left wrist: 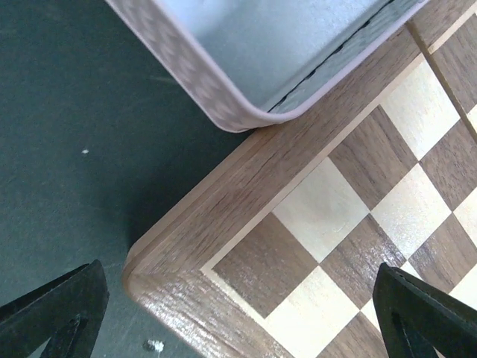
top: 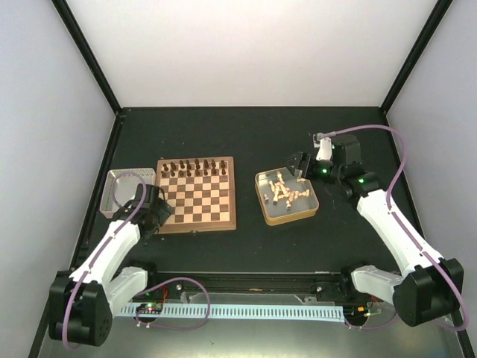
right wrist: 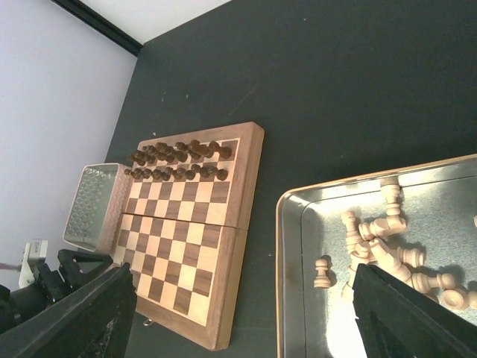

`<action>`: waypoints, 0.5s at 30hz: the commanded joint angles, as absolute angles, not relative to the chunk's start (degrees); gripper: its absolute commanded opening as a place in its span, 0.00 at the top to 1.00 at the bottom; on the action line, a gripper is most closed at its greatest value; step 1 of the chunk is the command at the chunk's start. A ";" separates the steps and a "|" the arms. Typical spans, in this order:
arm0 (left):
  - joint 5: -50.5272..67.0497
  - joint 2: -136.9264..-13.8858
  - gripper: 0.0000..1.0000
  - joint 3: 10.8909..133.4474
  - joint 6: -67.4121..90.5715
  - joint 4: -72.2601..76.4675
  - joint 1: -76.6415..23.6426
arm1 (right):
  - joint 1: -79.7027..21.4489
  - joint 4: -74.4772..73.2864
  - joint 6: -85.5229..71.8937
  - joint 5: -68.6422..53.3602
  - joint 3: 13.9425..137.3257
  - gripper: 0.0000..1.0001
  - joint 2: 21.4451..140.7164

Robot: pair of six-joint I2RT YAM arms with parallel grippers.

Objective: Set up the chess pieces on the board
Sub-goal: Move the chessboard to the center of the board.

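- Top external: your right gripper (top: 300,162) hung over the far edge of the gold-rimmed tin (top: 262,200). The chess pieces (top: 283,191) were heaped just on its near side. This was clearly the nearer arm. The board (top: 200,205) lay well off to its left.
- Left wrist: your left gripper (left wrist: 237,272) was spread wide over the board's (left wrist: 223,201) near-left corner and held nothing. The pale plastic basket sat just beyond it, and no pale piece was in reach.
- Right wrist: your right gripper (right wrist: 238,277) was wide open and empty. The chess pieces (right wrist: 376,246) lay jumbled to its right, their long axes pointing every way. A lone pawn (right wrist: 322,272) stood apart.
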State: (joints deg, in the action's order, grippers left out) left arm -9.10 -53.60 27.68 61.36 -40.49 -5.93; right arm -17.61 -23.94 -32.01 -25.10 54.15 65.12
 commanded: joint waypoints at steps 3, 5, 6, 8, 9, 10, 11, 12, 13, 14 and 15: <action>-6.59 -58.20 0.02 30.32 54.54 -34.22 -5.27 | -17.95 -21.54 -32.72 -23.21 54.71 0.20 66.81; -3.24 -59.88 0.07 30.93 53.82 -33.92 -5.23 | -18.02 -21.87 -32.61 -22.51 54.97 0.22 67.12; -2.00 -60.81 0.12 31.05 53.21 -33.13 -5.27 | -18.02 -21.96 -32.61 -22.24 55.01 0.22 67.28; -0.73 -62.57 0.17 31.02 52.35 -31.66 -5.26 | -18.03 -21.91 -32.63 -21.79 54.87 0.24 67.42; 0.03 -63.47 0.19 31.02 51.79 -30.85 -5.27 | -18.00 -21.70 -32.65 -21.53 54.73 0.25 67.56; 0.82 -64.40 0.23 31.02 51.17 -30.04 -5.27 | -17.95 -21.63 -32.76 -21.27 54.60 0.26 67.68; 1.91 -65.18 0.26 30.92 50.54 -29.06 -5.26 | -18.01 -21.67 -32.71 -21.05 54.51 0.27 67.90; 3.62 -65.90 0.29 30.75 49.87 -27.85 -5.26 | -17.99 -21.88 -32.51 -20.89 54.60 0.29 68.19; 5.26 -66.45 0.33 30.50 49.23 -26.34 -5.26 | -18.01 -22.33 -32.13 -20.69 54.68 0.31 68.47; 6.94 -66.85 0.36 30.11 48.65 -24.71 -5.27 | -18.02 -22.79 -31.71 -20.14 54.67 0.33 68.73; 8.55 -67.21 0.39 29.66 48.25 -22.73 -5.27 | -18.16 -23.45 -31.13 -19.41 54.60 0.34 68.93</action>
